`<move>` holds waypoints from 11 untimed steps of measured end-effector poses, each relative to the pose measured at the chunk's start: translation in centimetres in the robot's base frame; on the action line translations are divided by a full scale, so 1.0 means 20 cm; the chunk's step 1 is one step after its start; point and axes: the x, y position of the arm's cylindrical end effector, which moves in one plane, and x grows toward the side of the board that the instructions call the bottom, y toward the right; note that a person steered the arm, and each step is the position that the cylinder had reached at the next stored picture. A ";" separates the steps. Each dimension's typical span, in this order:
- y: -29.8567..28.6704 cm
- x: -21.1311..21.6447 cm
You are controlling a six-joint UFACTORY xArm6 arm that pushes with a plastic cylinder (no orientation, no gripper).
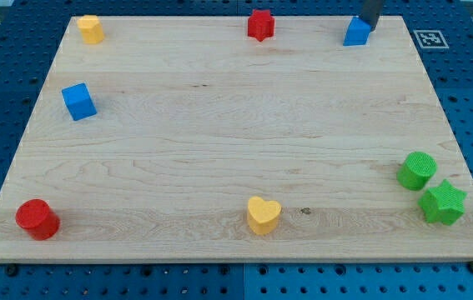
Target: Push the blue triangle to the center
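Note:
The blue triangle point(356, 32) lies at the view's top right of the wooden board point(236, 133), close to its top edge. My tip point(369, 26) comes down from the view's top edge and stands just to the right of and slightly above the blue triangle, touching or nearly touching it. The rod's upper part is cut off by the frame.
A red star point(260, 25) sits at top centre, a yellow block point(91, 29) at top left, a blue cube point(78, 101) at left, a red cylinder point(37, 219) at bottom left, a yellow heart point(263, 215) at bottom centre, a green cylinder point(417, 170) and green star point(442, 202) at right.

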 end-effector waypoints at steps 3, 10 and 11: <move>-0.14 0.23; -1.05 0.83; -1.20 0.84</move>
